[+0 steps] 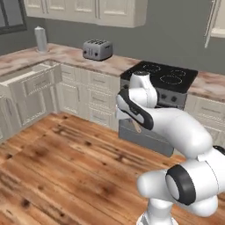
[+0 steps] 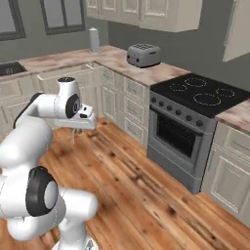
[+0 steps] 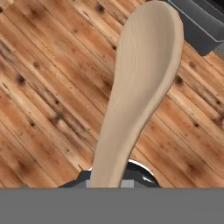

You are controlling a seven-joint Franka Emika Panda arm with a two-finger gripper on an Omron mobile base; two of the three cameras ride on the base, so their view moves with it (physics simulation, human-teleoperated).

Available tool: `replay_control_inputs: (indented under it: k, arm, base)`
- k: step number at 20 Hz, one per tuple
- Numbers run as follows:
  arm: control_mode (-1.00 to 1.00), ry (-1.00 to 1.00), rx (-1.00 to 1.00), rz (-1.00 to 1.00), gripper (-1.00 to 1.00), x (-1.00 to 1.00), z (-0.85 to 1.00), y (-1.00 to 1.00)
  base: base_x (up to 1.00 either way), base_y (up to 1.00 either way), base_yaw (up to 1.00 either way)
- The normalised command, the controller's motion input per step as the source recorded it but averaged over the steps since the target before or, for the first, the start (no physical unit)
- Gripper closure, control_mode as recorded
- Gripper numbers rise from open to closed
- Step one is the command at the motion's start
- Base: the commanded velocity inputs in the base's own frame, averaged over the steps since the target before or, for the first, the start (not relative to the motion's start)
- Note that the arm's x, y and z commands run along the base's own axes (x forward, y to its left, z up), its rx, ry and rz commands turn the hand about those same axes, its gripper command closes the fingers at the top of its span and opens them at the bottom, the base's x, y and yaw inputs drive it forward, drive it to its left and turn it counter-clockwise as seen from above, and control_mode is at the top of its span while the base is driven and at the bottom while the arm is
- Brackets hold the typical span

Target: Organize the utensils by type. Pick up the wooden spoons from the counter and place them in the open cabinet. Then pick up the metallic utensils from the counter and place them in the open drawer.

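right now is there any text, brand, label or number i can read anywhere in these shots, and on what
None: no readable text in any view.
Toaster: plain grey sides, no brand visible.
Stove: knobs along the front panel, markings too small to tell.
Pale wooden spoon held in the gripper: bare wood, no stamp.
Grey canister on the worktop: no label.

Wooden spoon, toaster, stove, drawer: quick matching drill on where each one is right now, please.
Things:
1. wooden spoon
2. toaster
3. stove
4. drawer

Places or states:
A. pulled open under the worktop
B. on the worktop, beside the stove
C. held in the gripper above the wood floor
D. between two runs of cream cabinets

Pairs: 1-C, 2-B, 3-D, 4-A
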Motion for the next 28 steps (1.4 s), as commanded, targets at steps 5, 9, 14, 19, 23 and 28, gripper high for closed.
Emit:
replay_control_inputs:
  k: [5, 9, 14, 19, 23, 28]
  arm:
    - [1.0, 0.0, 0.0, 0.0, 1.0, 0.0, 0.0, 0.0]
    - [1.0, 0.0, 0.0, 0.0, 1.0, 0.0, 0.0, 0.0]
    - [1.0, 0.0, 0.0, 0.0, 1.0, 0.0, 0.0, 0.0]
    - [1.0, 0.0, 0.0, 0.0, 1.0, 0.0, 0.0, 0.0]
    - [1.0, 0.0, 0.0, 0.0, 1.0, 0.0, 0.0, 0.0]
    - [1.0, 0.0, 0.0, 0.0, 1.0, 0.0, 0.0, 0.0]
  base:
    - [0.28, -0.03, -0.72]
    - [0.33, 0.0, -0.67]
    - [0.43, -0.13, -0.42]
    - [0.6, -0.4, -0.04]
    - [0.64, -0.5, -0.03]
    - [0.36, -0.73, -0.18]
